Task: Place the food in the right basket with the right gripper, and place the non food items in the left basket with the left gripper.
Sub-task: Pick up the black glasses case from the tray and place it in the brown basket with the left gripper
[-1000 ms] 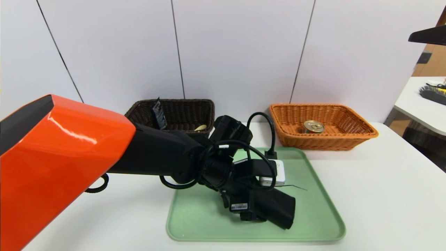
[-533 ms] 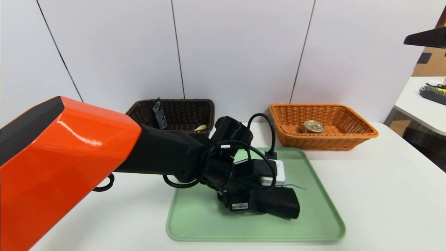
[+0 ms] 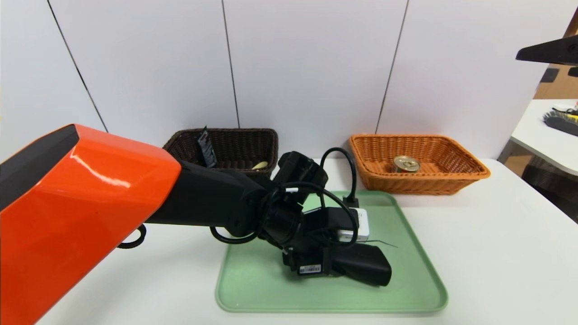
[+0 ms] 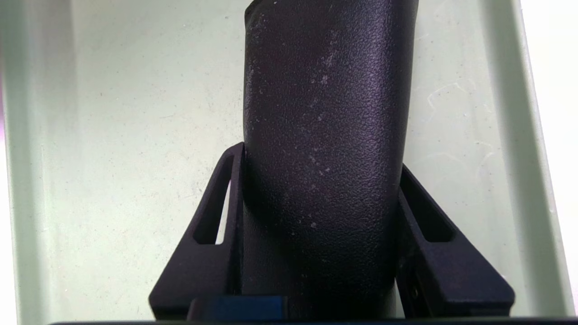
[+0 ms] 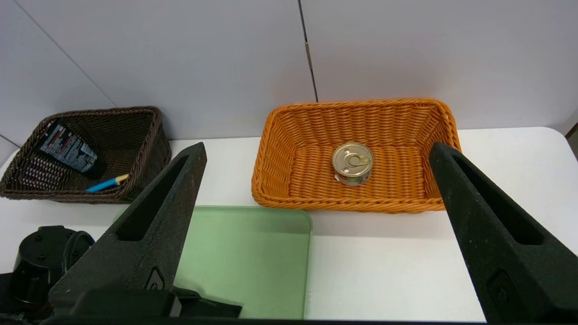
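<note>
A long black oblong case point(image 4: 323, 149) with a pebbled texture is pinched by the left gripper point(image 4: 316, 234) on the pale green plastic tray point(image 3: 420, 271), near its right edge; its far end is cut off. The right gripper point(image 5: 316, 234), spread wide, is held above the table.

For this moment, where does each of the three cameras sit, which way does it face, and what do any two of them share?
Head view: from the head, down at the green tray; the left arm and left pincer show.
Left wrist view: on the left wrist, looking along its fingers clamping the black case.
Right wrist view: raised, facing both baskets; open right pincer frames the tin can.
Shared: head and right wrist views both show the can in the orange basket.
</note>
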